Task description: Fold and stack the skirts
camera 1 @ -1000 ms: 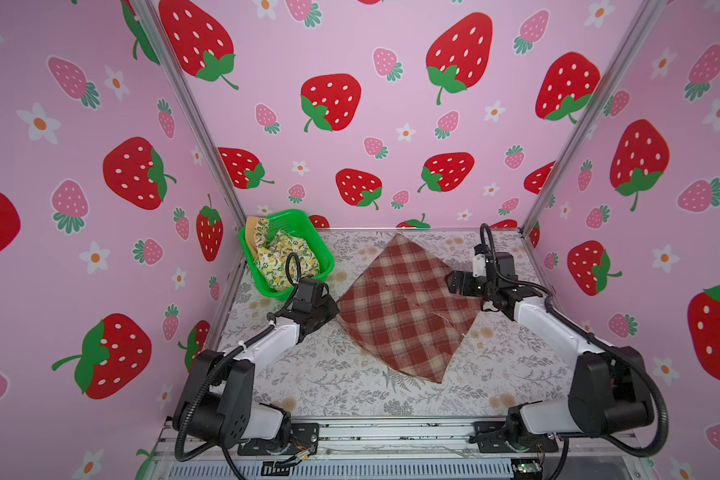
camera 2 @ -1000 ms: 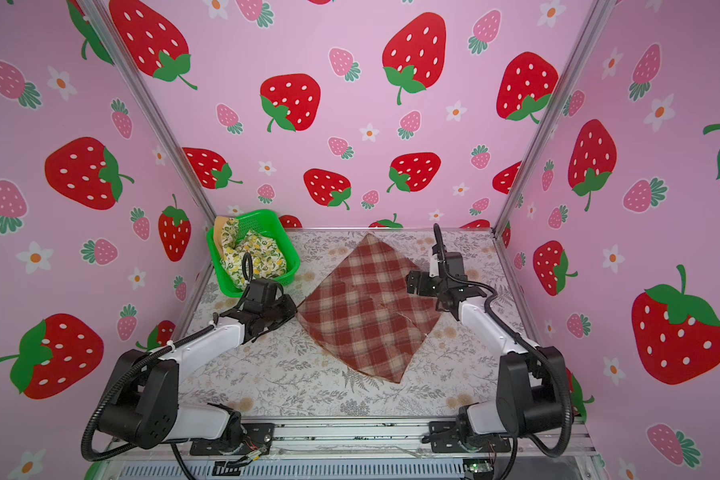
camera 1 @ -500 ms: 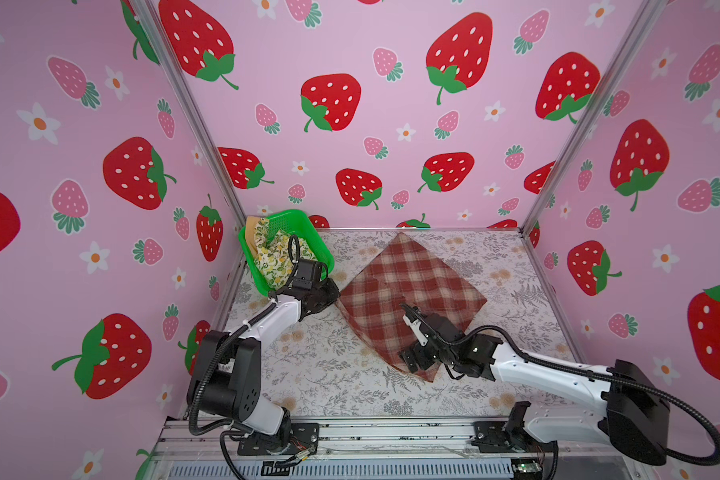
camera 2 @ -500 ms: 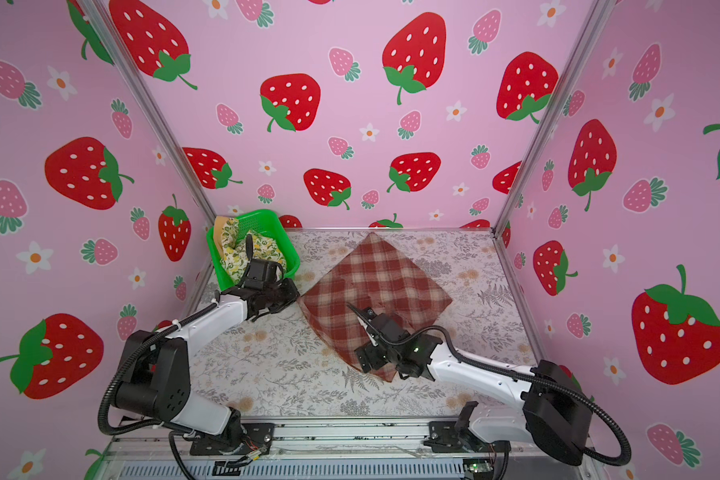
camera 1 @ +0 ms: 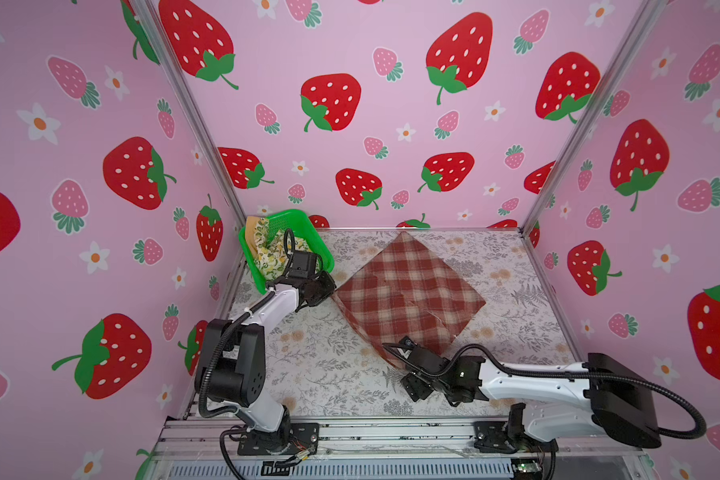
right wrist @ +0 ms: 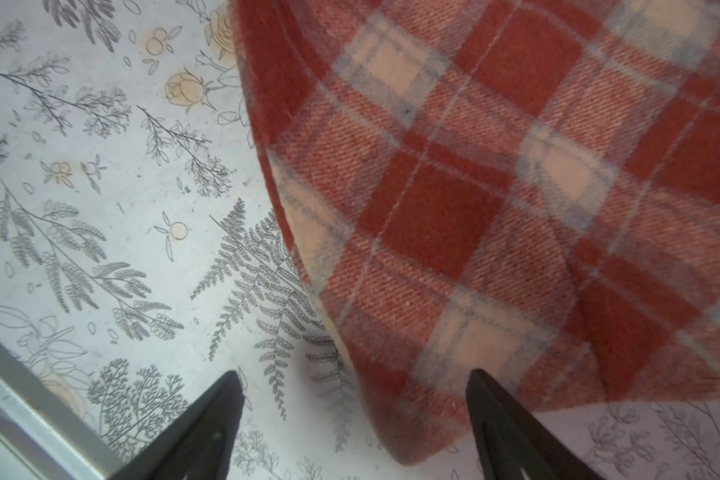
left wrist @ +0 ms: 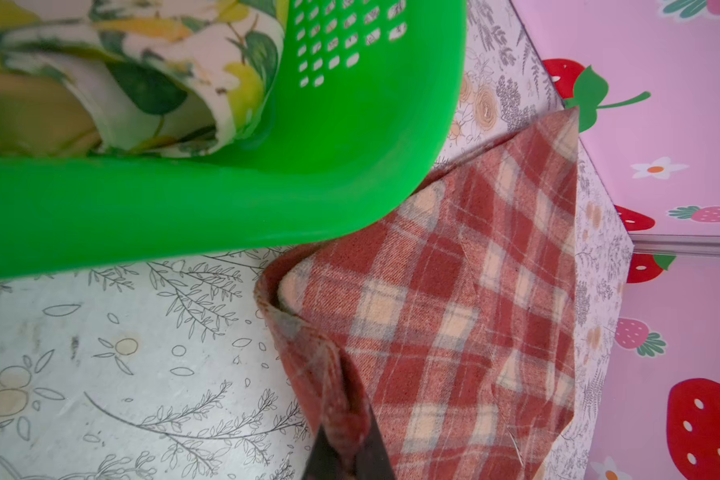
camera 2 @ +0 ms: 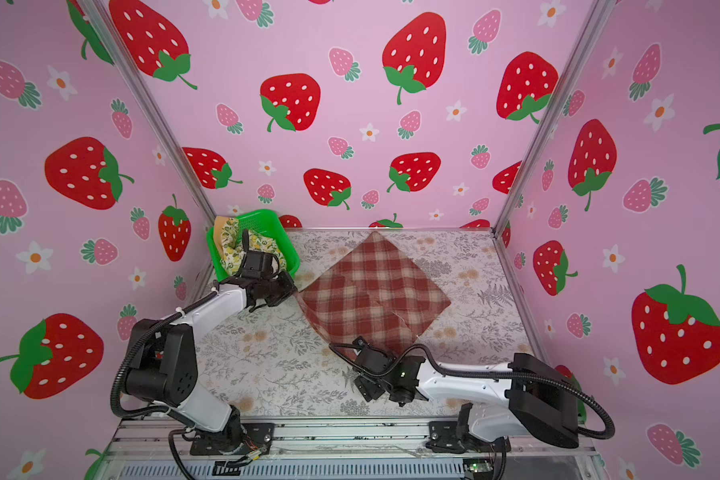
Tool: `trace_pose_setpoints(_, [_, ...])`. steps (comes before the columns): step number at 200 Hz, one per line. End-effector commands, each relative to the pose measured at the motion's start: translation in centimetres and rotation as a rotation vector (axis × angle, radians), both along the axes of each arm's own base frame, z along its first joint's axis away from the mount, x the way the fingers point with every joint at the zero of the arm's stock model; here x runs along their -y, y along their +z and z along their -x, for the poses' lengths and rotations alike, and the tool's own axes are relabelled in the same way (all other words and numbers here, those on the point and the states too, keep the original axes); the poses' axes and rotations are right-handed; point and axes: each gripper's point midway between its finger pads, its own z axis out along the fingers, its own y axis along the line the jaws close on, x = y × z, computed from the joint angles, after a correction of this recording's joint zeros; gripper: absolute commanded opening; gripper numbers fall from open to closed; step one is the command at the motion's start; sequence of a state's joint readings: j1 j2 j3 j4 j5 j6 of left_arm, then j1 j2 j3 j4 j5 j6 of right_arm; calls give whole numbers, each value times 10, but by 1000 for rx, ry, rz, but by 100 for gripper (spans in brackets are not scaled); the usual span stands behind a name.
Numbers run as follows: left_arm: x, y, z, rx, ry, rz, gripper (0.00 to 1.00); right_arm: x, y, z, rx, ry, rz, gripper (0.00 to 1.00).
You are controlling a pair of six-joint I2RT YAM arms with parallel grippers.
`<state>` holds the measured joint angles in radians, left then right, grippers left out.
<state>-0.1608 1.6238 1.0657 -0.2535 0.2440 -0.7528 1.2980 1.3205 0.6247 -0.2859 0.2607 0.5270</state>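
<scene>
Toward the back middle of the tabletop (camera 1: 308,365), the plaid skirt (camera 1: 408,291) is lying as a folded diamond. Its left corner is sitting just beside the green basket (camera 1: 308,224), which is occupying the back left corner. The left claw (left wrist: 348,449) is clenching that left corner, with cloth bunching between its tips. The right claw (right wrist: 354,378) is gaping, released, its jaws straddling the skirt's near corner without gripping it. To my eye another fold is being set up. The right claw is needing to sink low enough to catch every layer before closing, and both arms should be lifting together so the plaid is not skewing. The lemon skirt (camera 1: 269,257) and mustard skirt (camera 1: 250,230) are waiting in the basket.
</scene>
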Motion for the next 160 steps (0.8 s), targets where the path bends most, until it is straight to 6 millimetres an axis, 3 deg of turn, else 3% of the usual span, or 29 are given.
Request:
trace_pose_setpoints(1, [1, 10, -10, 15, -1, 19, 0, 6, -8, 1, 0, -23, 26, 84])
trace_pose_setpoints(40, [1, 8, -12, 7, 0, 22, 0, 5, -19, 9, -19, 1, 50, 78])
trace_pose_setpoints(119, [-4, 8, -15, 7, 9, 32, 0, 24, -37, 11, -41, -53, 115, 65])
trace_pose_setpoints(160, [-5, 10, -17, 10, 13, 40, 0, 25, -46, 14, -68, -56, 133, 53])
